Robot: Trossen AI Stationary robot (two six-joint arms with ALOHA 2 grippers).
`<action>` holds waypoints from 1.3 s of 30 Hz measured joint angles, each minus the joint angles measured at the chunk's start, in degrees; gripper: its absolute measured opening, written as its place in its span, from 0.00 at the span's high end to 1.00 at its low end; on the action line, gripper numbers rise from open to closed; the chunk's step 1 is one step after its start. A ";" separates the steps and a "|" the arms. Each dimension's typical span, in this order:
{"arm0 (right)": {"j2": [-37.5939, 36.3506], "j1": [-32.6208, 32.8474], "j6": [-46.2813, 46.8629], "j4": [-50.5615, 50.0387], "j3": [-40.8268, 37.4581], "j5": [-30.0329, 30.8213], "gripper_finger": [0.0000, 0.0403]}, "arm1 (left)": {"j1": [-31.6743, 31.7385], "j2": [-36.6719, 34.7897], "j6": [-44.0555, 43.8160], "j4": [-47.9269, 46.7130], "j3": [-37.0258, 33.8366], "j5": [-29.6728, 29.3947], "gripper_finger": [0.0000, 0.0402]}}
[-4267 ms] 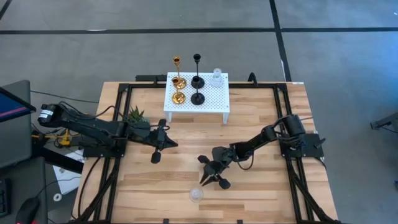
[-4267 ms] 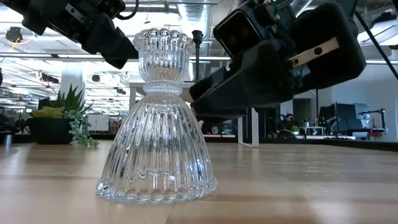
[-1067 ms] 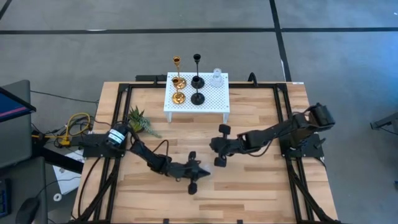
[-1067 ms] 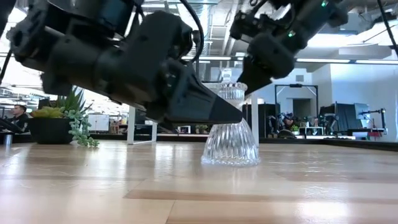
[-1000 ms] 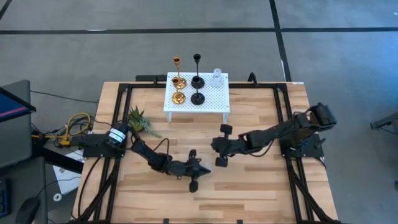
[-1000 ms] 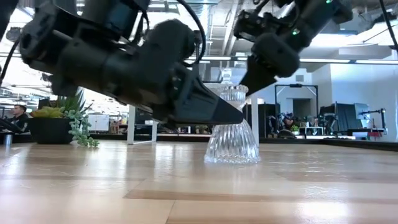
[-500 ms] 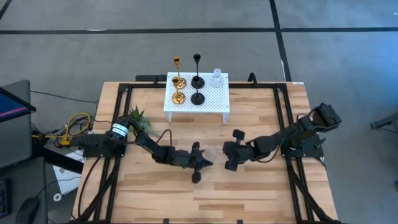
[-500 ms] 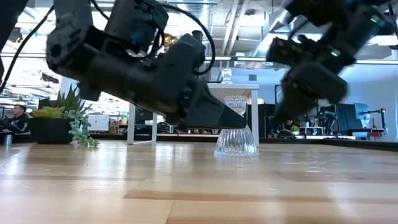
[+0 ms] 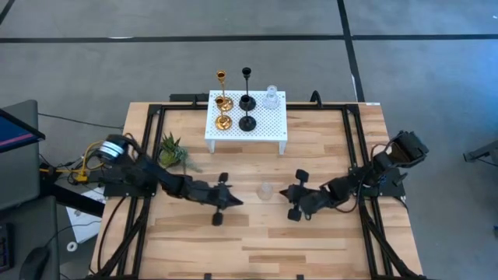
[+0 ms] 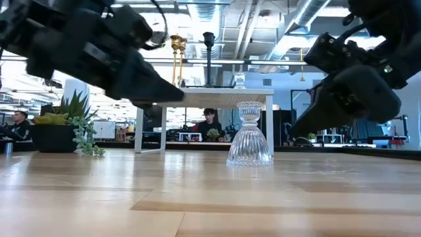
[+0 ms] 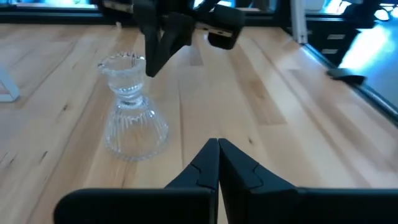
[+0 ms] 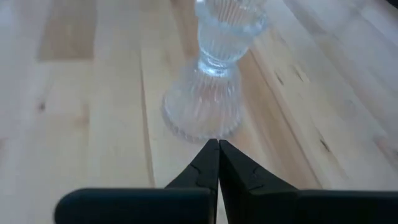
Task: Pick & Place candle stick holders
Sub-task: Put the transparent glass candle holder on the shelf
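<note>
A clear glass candle stick holder [image 9: 266,191] is seen upright on the wooden table [image 9: 327,241], a little below the centre of the high view, between the two grippers and touched by neither. It is made of ribbed glass, with a wide bell-shaped base edged with small beads, a narrow waist and a fluted cup on top [image 11: 134,109]. No brand, label or writing can be read on it.

The left gripper [image 9: 236,203] is found just left of this holder, with its fingers pressed together and nothing held. The right gripper [image 9: 283,193] is found just right of it, fingers also pressed together and empty.

Farther up in the high view, a white perforated stand [image 9: 264,126] is placed at the table's upper middle. On it two gold holders [image 9: 222,111], two black holders [image 9: 247,111] and a second clear holder [image 9: 271,98] are standing. A small green plant [image 9: 173,151] is seen to the left of the stand.
</note>
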 joint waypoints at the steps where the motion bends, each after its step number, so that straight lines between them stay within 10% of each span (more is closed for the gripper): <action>1: 0.00 -0.41 -0.93 3.00 -1.09 -0.95 1.00 | -0.32 -1.33 0.02 0.00 -1.11 0.02 0.99; 15: 0.02 -6.74 -10.25 38.83 -15.83 -18.29 1.00 | -2.53 -5.63 0.35 0.02 -4.93 0.07 0.99; 25: 0.24 -10.42 -11.84 39.71 -15.78 -22.03 0.98 | -2.53 -5.60 0.50 0.02 -4.91 0.11 0.99; 39: 1.62 -11.91 -11.27 27.76 -6.62 -21.71 0.41 | -2.53 -5.58 0.50 -0.08 -4.87 0.24 0.99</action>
